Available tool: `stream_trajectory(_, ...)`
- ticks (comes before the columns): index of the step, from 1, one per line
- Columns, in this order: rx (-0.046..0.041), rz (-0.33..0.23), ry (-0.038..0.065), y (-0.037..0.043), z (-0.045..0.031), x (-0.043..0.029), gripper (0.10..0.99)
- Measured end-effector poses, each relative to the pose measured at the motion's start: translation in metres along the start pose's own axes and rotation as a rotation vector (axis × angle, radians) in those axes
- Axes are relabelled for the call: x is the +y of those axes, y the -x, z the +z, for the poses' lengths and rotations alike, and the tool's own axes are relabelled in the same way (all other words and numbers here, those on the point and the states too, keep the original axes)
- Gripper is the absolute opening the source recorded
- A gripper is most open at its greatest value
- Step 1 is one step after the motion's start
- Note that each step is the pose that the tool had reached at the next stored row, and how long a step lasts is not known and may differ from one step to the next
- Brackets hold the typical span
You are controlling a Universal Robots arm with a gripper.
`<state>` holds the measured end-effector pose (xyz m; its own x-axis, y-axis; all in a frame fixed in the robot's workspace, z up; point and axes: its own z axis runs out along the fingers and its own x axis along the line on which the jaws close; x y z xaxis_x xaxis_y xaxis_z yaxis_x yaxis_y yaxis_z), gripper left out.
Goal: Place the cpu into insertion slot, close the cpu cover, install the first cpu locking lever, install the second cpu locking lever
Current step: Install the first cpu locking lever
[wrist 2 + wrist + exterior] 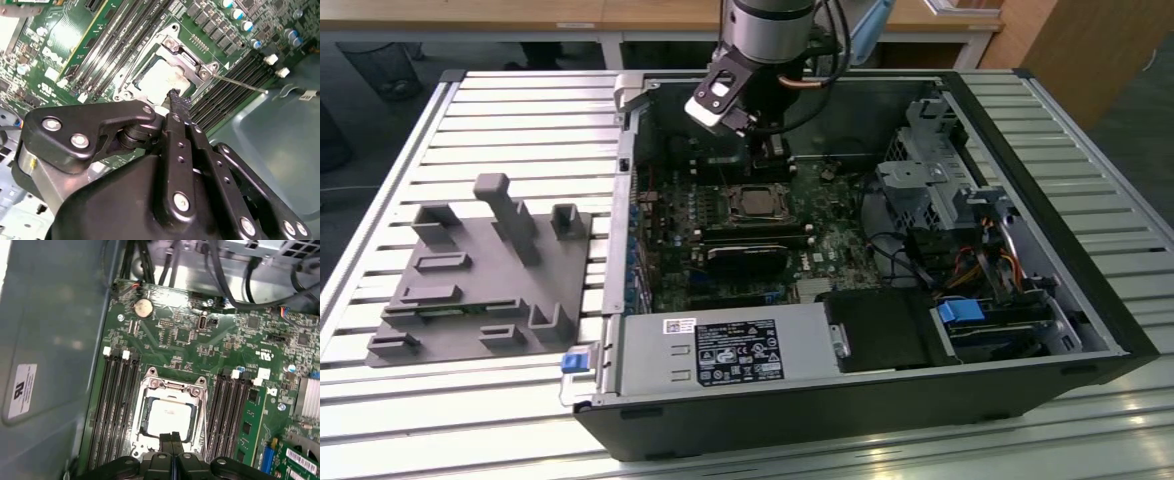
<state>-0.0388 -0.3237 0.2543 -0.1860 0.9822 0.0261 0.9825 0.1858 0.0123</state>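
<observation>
Cpu [167,415] seated in insertion slot [144,417], cover [172,386] down. Gripper [172,436] fingers pressed together, empty, at socket edge. Lever [240,82] free: locking step likely, needs downward push.

One arm [767,30] carries one end effector [172,436] with two fingers [166,442]. On the desk [494,100] there are two large items: one open computer case [854,405] and one grey fixture block [480,285]. The case holds one green circuit board [185,340], one silver power supply box [720,355], one insertion slot [149,390] with one cpu [167,415], two banks of memory slots [116,400] and one coin battery [143,307].
</observation>
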Motion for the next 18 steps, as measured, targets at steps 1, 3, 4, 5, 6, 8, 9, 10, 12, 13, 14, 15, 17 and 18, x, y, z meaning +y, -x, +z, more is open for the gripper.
stream_trajectory(1, 0.0002, -0.012, 0.000, 0.0000, 0.0001, 0.0000, 0.106)
stream_trajectory(3, 0.0004, -0.034, -0.001, 0.0000, 0.0003, 0.0000, 0.106)
stream_trajectory(4, 0.0005, -0.042, -0.001, 0.0000, 0.0003, 0.0000, 0.106)
stream_trajectory(5, 0.0006, -0.051, -0.001, 0.0000, 0.0003, 0.0000, 0.106)
stream_trajectory(6, 0.0007, -0.060, -0.002, 0.0000, 0.0004, 0.0000, 0.106)
stream_trajectory(8, 0.0010, -0.083, -0.002, 0.0000, 0.0005, 0.0000, 0.106)
stream_trajectory(9, 0.0012, -0.099, -0.003, 0.0000, 0.0005, 0.0000, 0.106)
stream_trajectory(10, 0.0014, -0.116, -0.003, 0.0000, 0.0005, 0.0000, 0.106)
stream_trajectory(12, 0.0018, -0.146, -0.004, 0.0000, 0.0005, 0.0000, 0.106)
stream_trajectory(13, 0.0020, -0.161, -0.004, 0.0000, 0.0005, 0.0000, 0.106)
stream_trajectory(14, 0.0022, -0.175, -0.005, 0.0000, 0.0005, 0.0000, 0.106)
stream_trajectory(15, 0.0023, -0.189, -0.005, 0.0000, 0.0005, 0.0000, 0.106)
stream_trajectory(17, 0.0027, -0.216, -0.006, 0.0000, 0.0005, 0.0000, 0.106)
stream_trajectory(18, 0.0028, -0.229, -0.006, 0.0000, 0.0005, 0.0000, 0.106)
